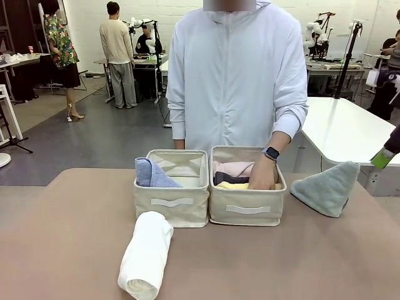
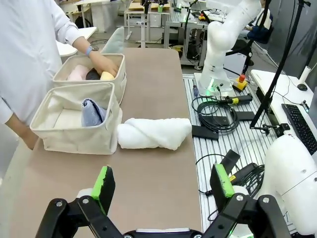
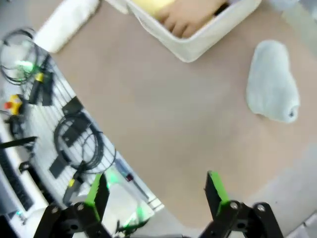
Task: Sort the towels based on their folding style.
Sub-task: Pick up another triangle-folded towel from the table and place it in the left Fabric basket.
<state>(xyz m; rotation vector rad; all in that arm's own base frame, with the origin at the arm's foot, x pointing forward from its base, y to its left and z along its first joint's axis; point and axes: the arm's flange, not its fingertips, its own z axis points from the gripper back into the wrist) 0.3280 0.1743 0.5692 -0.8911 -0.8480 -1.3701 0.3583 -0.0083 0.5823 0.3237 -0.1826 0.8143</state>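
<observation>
A white rolled towel lies on the table in front of the left bin. Inside that bin is a light blue folded towel. The right bin holds pink, dark grey and yellow rolls, and the person's hand is among them. A sage-green triangle towel lies right of the bins. My left gripper hangs open and empty above the table's near side. My right gripper is open and empty, high over the table's edge, with one green pad showing at the picture's right edge.
The person stands close behind the bins. Off the table's side, the left wrist view shows a ribbed metal floor with coiled cables and the other arm's base. A white table stands at the back right.
</observation>
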